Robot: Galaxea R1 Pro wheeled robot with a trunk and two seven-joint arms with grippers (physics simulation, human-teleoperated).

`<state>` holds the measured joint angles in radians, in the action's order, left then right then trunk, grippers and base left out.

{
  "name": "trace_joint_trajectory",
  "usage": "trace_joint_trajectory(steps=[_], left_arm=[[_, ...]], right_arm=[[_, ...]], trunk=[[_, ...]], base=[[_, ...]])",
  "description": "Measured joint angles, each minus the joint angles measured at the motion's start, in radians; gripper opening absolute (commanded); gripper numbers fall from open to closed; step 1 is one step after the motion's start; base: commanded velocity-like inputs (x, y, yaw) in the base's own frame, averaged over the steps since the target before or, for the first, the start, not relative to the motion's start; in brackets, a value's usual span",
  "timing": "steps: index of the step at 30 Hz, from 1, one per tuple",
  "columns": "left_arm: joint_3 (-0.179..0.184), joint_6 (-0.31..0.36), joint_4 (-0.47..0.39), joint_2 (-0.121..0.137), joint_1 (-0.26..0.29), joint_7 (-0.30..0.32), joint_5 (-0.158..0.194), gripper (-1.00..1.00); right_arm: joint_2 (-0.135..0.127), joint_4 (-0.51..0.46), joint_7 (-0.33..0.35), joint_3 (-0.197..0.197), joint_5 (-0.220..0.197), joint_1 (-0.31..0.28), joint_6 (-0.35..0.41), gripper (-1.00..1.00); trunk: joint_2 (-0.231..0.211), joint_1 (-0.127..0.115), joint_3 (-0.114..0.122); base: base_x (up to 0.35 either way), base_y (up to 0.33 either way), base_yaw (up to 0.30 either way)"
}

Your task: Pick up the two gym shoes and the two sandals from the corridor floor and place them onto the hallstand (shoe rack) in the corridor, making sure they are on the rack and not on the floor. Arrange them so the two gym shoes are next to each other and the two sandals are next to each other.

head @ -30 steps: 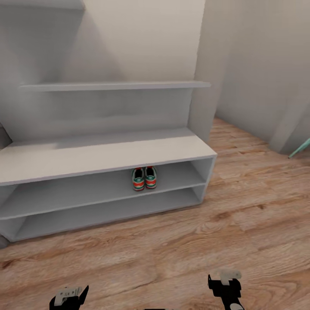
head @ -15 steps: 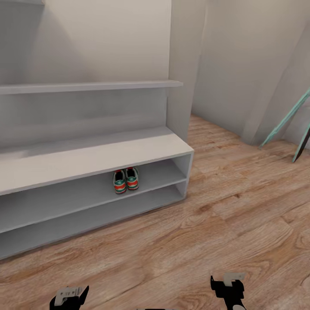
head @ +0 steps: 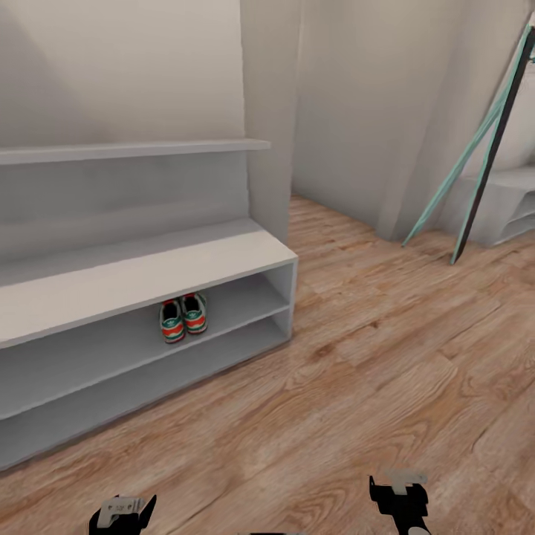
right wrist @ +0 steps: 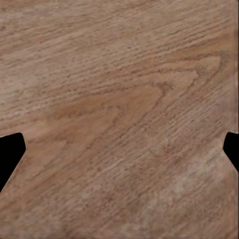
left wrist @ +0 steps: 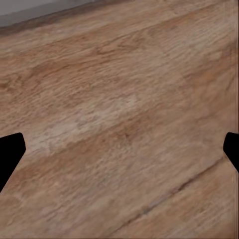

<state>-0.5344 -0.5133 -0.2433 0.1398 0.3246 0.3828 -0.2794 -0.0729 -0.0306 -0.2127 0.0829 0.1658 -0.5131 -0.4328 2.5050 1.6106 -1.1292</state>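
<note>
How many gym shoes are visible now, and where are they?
2. Both gym shoes stand side by side in the upper open compartment of the hallstand, near its right end.

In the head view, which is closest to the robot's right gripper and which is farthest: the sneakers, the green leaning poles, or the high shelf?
From the right gripper, low in the picture:
1. The sneakers, ahead to its left, inside the rack's upper compartment.
2. The green leaning poles, ahead to its right, propped against the far wall.
3. The high shelf, up above the rack's flat top, to the left.
</note>
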Motion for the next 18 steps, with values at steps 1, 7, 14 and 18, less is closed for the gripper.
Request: trace_joint_trajectory(steps=[1,7,14,18], left_arm=[[0.0,0.0,0.0,0.0,0.0,0.0,-0.001,1.0],[0.0,0.0,0.0,0.0,0.0,-0.001,-0.001,1.0],[0.0,0.0,0.001,-0.001,0.0,-0.001,-0.001,1.0],[0.0,0.0,0.001,-0.001,0.0,0.0,-0.001,1.0]], right_arm=[[-0.002,0.0,0.0,0.0,0.0,0.0,0.0,1.0],[-0.001,0.0,0.001,-0.001,-0.001,0.0,0.001,1.0],[0.005,0.001,0.001,-0.001,-0.001,0.001,0.001,1.0],[0.008,0.001,0.002,-0.001,-0.001,0.006,0.002,1.0]], trunk=[[0.0,0.0,0.0],[0.0,0.0,0.0],[0.0,0.0,0.0],[0.0,0.0,0.0]], base=[[0.0,0.0,-0.3],[0.0,0.0,-0.3],[0.0,0.0,-0.3],[0.0,0.0,-0.3]])
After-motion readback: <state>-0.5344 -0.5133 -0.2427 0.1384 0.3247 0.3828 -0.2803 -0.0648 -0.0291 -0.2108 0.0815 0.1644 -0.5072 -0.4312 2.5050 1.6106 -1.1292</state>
